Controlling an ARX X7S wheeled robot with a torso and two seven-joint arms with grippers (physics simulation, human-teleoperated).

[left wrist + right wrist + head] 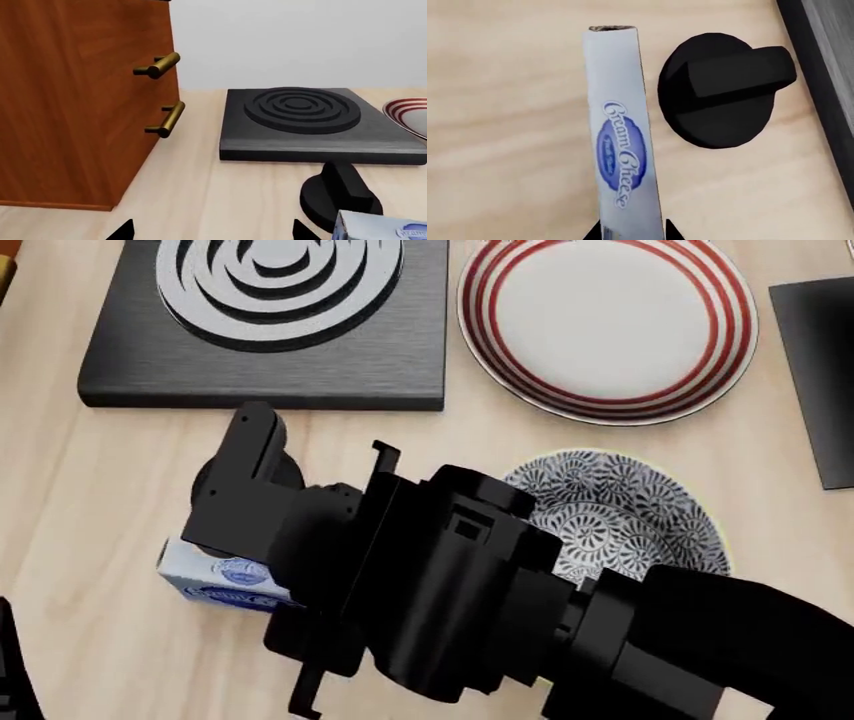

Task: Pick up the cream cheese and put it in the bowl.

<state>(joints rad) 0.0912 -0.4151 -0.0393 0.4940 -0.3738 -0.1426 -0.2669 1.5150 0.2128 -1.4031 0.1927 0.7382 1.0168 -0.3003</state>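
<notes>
1. Cream cheese point(620, 150) sits between the fingertips of my right hand point(630, 231); in the right wrist view the two dark tips flank the near end of the box, tight against its sides, so I read that hand as clamped on it.
2. From the head view, my right arm covers most of the box; only its pale corner with the blue oval label point(220, 580) shows, low over the tabletop point(80, 490).
3. Just beside the box stands a black knob point(717, 90) on the tabletop, apart from the box.
4. My left hand point(210, 231) shows only as two dark fingertips at the edge of the left wrist view, set well apart with bare wood between them.
5. To the right of my arm lies the bowl point(627, 510), blue-and-white patterned, partly hidden by the arm.
6. Farther off are the dark stove block point(267, 330) with ringed burner and the red-ringed plate point(607, 320).
7. A wooden cabinet point(73, 100) with brass handles stands left of the stove.
</notes>
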